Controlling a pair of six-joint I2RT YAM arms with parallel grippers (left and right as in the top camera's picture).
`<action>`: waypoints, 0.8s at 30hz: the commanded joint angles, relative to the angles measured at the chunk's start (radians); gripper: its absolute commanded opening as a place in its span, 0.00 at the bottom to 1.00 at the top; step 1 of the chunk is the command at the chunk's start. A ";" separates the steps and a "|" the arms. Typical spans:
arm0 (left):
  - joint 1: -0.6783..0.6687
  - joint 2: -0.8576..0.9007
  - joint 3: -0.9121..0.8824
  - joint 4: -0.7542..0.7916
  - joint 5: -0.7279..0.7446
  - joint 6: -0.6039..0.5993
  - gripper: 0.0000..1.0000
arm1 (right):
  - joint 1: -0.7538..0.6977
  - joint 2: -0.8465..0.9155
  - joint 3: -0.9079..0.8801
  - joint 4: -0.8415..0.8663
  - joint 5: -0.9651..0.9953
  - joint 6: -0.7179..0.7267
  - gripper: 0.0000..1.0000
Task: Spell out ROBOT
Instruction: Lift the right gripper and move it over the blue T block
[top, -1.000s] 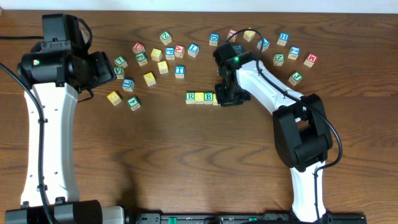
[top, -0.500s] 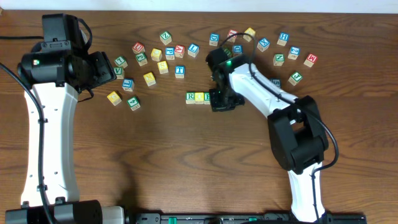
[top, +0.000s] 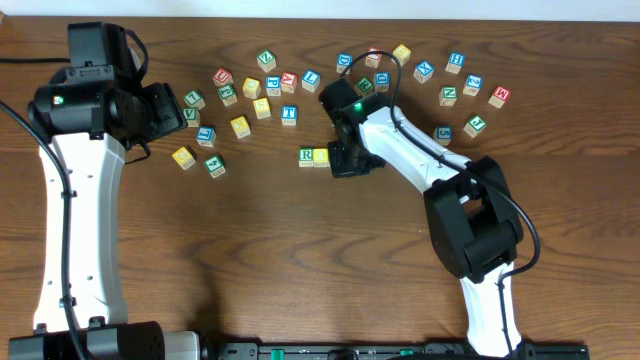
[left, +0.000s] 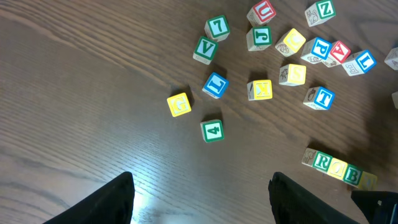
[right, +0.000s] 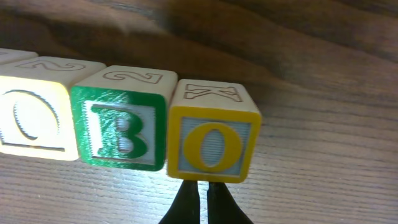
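Observation:
A row of cubes lies mid-table. In the overhead view only the green R (top: 307, 155) and a yellow O (top: 321, 156) show; my right gripper (top: 346, 160) covers what follows them. The right wrist view shows a pale yellow O (right: 31, 124), the green B (right: 118, 127) and a yellow O on blue (right: 213, 147) side by side. My right gripper (right: 202, 194) is shut on nothing, its tips against the near face of that last O. The blue T (top: 289, 114) stands apart behind the row. My left gripper (left: 202, 208) hangs open above bare wood at the far left, well away from the row.
Several other letter cubes are scattered along the back from left (top: 222, 76) to right (top: 498, 96). A yellow cube (top: 183, 157) and a green 4 cube (top: 215, 166) sit left of the row. The right arm's link (top: 410, 145) slants across the table to the right of the row.
My right gripper has closed fully and slid left along the row, now hiding the B that showed before. The left arm has not moved.

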 joint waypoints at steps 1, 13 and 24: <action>0.003 0.010 -0.013 0.001 -0.002 -0.008 0.68 | 0.018 -0.033 0.009 0.003 0.040 0.019 0.01; 0.003 0.010 -0.013 0.001 -0.002 -0.008 0.68 | 0.020 -0.046 0.013 0.003 0.037 0.019 0.01; 0.003 0.010 -0.013 0.002 -0.002 -0.008 0.69 | -0.012 -0.217 0.026 0.053 0.027 0.007 0.11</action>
